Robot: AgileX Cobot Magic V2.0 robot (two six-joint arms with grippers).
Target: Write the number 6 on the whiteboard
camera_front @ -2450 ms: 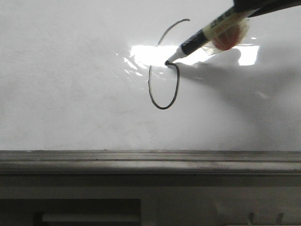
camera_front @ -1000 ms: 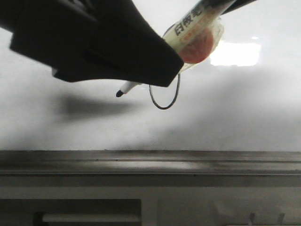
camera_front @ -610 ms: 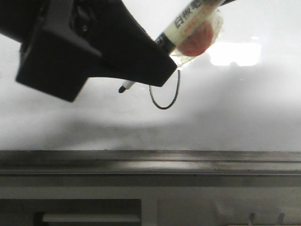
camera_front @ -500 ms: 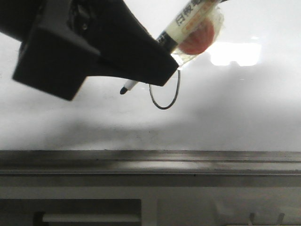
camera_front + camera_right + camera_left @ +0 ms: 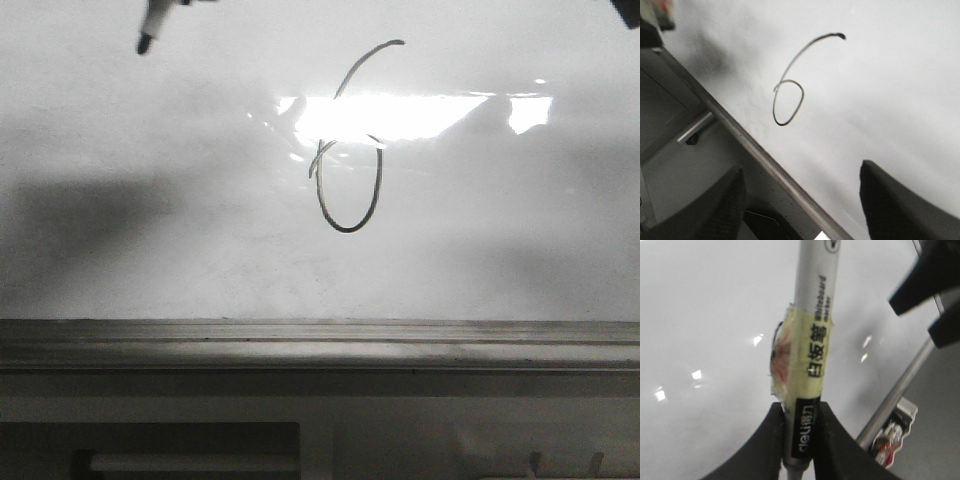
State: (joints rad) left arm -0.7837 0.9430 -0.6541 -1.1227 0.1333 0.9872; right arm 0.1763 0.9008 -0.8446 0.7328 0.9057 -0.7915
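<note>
The number 6 [image 5: 347, 231] is drawn in thin black line on the whiteboard [image 5: 150, 250], a narrow loop with a tail curving up-right. It also shows in the right wrist view [image 5: 782, 124]. My left gripper [image 5: 800, 407] is shut on the marker pen [image 5: 812, 350], just above its tip end. In the front view only the marker's black tip [image 5: 147, 40] shows, at the top left, off the board and left of the 6. My right gripper [image 5: 801, 169] is open and empty, at the top right of the front view.
A grey metal ledge [image 5: 320, 345] runs along the board's lower edge and shows in the right wrist view [image 5: 765, 160]. A bright light reflection [image 5: 400, 115] crosses the 6. Two dark fingers [image 5: 930, 285] of the other gripper show in the left wrist view.
The marker has passed from my right gripper to my left. The left gripper rose up-left, almost out of the front view; the right withdrew to the top right. The whole 6 is uncovered.
</note>
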